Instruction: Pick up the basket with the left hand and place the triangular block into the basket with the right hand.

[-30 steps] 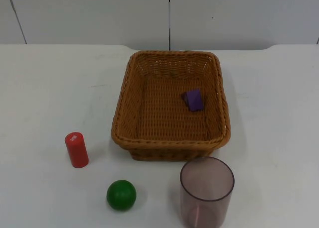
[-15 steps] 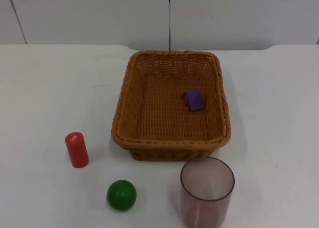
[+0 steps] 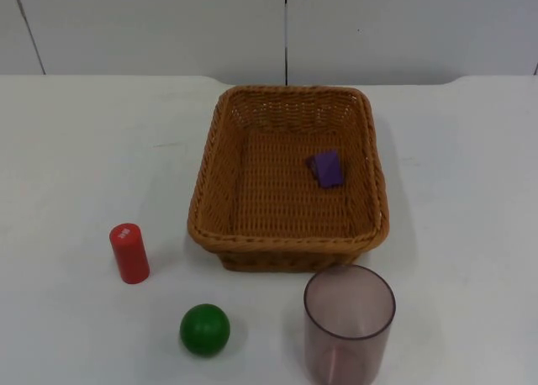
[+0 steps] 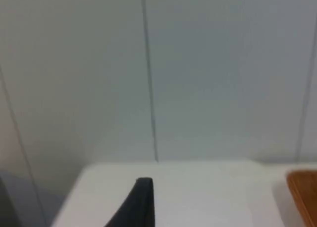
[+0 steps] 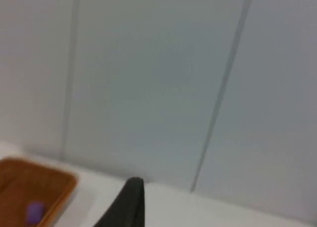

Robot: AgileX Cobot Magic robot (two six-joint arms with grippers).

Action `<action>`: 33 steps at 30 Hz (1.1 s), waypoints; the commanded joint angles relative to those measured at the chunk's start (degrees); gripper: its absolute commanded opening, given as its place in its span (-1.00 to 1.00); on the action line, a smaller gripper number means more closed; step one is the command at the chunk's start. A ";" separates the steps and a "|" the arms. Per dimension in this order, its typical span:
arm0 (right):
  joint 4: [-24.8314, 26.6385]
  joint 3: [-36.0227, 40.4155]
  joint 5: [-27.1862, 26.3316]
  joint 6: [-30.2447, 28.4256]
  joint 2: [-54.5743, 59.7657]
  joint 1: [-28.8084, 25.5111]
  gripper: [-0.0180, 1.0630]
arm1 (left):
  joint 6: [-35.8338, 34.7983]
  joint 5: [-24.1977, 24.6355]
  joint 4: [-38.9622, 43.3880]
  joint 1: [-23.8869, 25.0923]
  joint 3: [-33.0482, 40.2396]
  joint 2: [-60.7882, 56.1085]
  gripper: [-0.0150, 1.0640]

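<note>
A brown wicker basket [image 3: 288,176] stands on the white table in the middle of the top view. A purple triangular block [image 3: 326,168] lies inside it, toward its right wall. My left gripper [image 4: 142,203] moves high up, far from the grey wall, well away from the basket, and a piece of the basket's rim [image 4: 303,192] shows in the left wrist view. My right gripper [image 5: 130,203] also moves high up, far from the wall. In the right wrist view the basket [image 5: 29,185] sits some way off with the purple block [image 5: 34,212] in it. Nothing is held by either gripper that I can see.
A red cylinder [image 3: 129,252] stands upright left of the basket. A green ball [image 3: 204,329] lies in front of it. A translucent smoky cup [image 3: 348,322] stands just in front of the basket's near right corner. The grey partition wall [image 3: 286,28] closes the table's far side.
</note>
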 commanded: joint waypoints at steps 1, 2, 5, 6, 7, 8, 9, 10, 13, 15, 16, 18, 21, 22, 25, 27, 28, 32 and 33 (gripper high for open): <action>1.98 0.20 3.60 -1.14 -0.26 0.72 0.97 | 1.14 3.56 -3.34 0.11 0.49 -0.14 0.97; 2.15 0.20 4.57 0.16 -0.26 0.72 0.97 | 1.26 4.11 -4.11 0.11 0.62 -0.14 0.97; 1.97 0.64 7.26 4.53 -0.26 0.72 0.97 | 4.79 5.51 -5.72 0.11 1.75 -0.14 0.97; 1.97 1.15 7.90 5.09 -0.26 0.72 0.97 | 5.18 6.26 -6.56 0.11 2.18 -0.14 0.97; 1.97 1.84 8.02 5.58 -0.26 0.72 0.97 | 5.20 6.87 -6.96 0.11 2.97 -0.14 0.97; 1.97 1.84 8.02 5.58 -0.26 0.72 0.97 | 5.20 6.87 -6.96 0.11 2.97 -0.14 0.97; 1.97 2.57 8.02 5.86 -0.26 0.72 0.97 | 5.20 7.42 -6.96 0.11 3.60 -0.14 0.97; 1.97 3.60 7.90 6.00 -0.26 0.72 0.97 | 5.42 8.13 -7.04 0.11 4.35 -0.14 0.97; 1.97 7.58 7.66 7.63 -0.26 0.72 0.97 | 6.28 8.56 -5.16 0.11 6.86 -0.14 0.97; 1.97 9.33 7.66 7.75 -0.26 0.72 0.97 | 6.28 8.56 -4.72 0.11 7.87 -0.14 0.97; 1.97 10.75 7.89 7.75 -0.26 0.72 0.97 | 6.28 8.56 -4.64 0.11 8.87 -0.14 0.97; 1.97 14.11 8.01 7.75 -0.26 0.72 0.97 | 6.28 8.72 -4.55 0.11 10.41 -0.14 0.97; 1.97 16.88 7.55 7.62 -0.26 0.72 0.97 | 6.28 8.97 -4.55 0.11 11.29 -0.14 0.97; 1.97 18.08 7.40 7.06 -0.26 0.72 0.97 | 6.28 8.97 -4.55 0.11 11.65 -0.14 0.97; 1.65 19.58 8.18 6.89 -0.26 1.54 0.97 | 6.28 9.12 -4.55 -0.13 12.66 -0.14 0.97; 0.84 19.58 8.51 6.89 -0.26 2.27 0.97 | 6.28 9.26 -4.77 -0.42 13.22 -0.14 0.97; -0.56 19.58 9.01 6.61 -0.26 3.07 0.97 | 6.28 9.47 -4.95 -0.64 13.81 -0.14 0.97; -2.93 19.58 8.81 9.89 -0.26 6.04 0.97 | 6.06 10.38 -4.84 -1.62 14.92 -0.14 0.97; -2.81 19.58 8.79 11.74 -0.26 6.56 0.97 | 5.95 10.38 -4.77 -1.62 14.92 -0.14 0.97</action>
